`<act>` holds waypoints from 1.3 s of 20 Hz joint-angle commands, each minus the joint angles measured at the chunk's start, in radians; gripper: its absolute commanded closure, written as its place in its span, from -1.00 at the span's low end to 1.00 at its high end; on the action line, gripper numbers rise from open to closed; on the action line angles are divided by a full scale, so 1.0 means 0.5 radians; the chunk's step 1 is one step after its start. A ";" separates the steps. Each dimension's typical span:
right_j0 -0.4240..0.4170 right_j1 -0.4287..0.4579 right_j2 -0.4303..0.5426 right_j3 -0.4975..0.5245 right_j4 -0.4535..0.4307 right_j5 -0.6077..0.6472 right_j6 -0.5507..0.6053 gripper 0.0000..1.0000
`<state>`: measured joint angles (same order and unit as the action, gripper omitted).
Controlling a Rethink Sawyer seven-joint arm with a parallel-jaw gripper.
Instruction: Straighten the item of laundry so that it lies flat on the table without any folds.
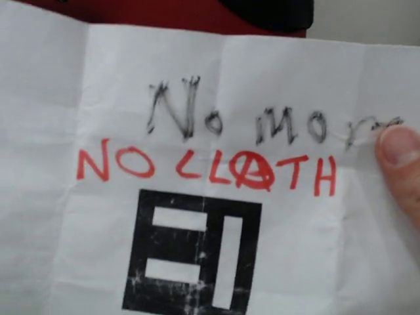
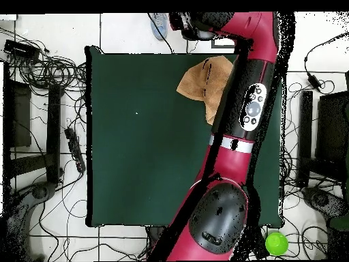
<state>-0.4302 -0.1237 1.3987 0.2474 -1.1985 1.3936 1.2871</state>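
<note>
In the overhead view the orange-tan item of laundry lies crumpled with folds near the far right corner of the dark green table. Its right part is hidden under the red arm. The arm stretches across the table's right side and past its far edge. There the dark gripper sits beyond the table, off the towel, and its state does not show. In the front view a sheet of paper hides the table, the towel and the gripper.
A creased white paper sheet with red and grey handwriting and a black square mark fills the front view, held by a person's finger. On the floor lie cables and a green ball. A shoe-like shape shows past the far edge.
</note>
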 commanded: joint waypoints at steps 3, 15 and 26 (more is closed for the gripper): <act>0.030 -0.003 -0.164 0.206 0.040 0.220 -0.243 -1.00; 0.026 -0.008 -0.248 0.241 0.127 0.198 -0.202 -1.00; 0.036 -0.018 -0.334 0.254 0.205 0.192 -0.176 -1.00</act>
<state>-0.4333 -0.1404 1.3007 0.2563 -1.1086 1.3936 1.2871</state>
